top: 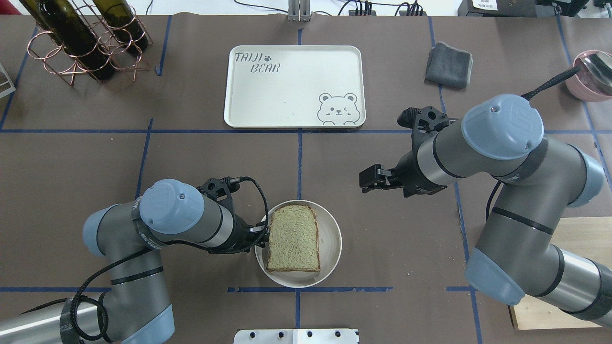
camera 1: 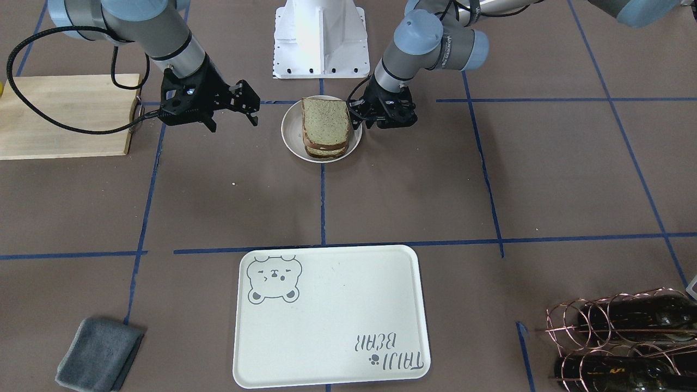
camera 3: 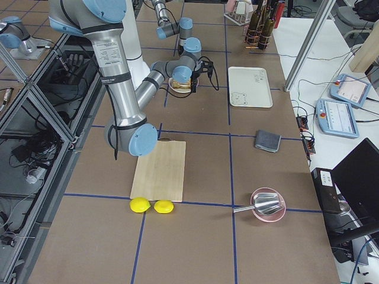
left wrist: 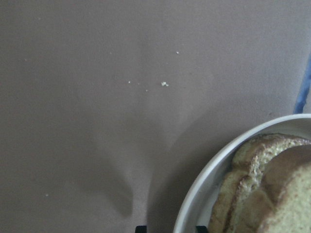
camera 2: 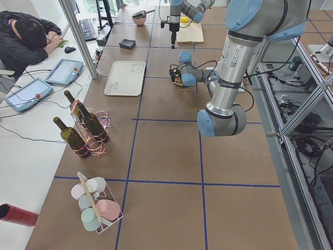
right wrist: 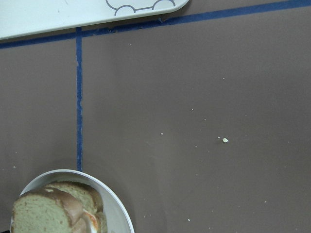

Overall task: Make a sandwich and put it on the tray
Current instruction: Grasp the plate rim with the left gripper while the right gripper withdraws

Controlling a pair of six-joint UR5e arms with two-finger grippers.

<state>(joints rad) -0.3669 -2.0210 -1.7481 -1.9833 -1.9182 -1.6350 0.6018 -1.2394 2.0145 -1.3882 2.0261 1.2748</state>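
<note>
The sandwich (camera 1: 325, 122) is stacked on a small round white plate (camera 1: 291, 139) near the robot's base, with tan bread on top. A sliver of white and orange egg (right wrist: 91, 222) shows between the slices. My left gripper (top: 260, 235) is low at the plate's rim (left wrist: 204, 194), its fingertips on either side of the rim and closing on it. My right gripper (camera 1: 233, 111) is open and empty, hovering off to the plate's side. The cream bear tray (top: 287, 86) lies bare at the table's far side.
A wooden cutting board (camera 1: 60, 114) lies by the right arm. A grey folded cloth (top: 448, 64) lies right of the tray. A copper rack of wine bottles (top: 81, 43) stands left of it. A pink bowl (top: 590, 74) is at the far right edge.
</note>
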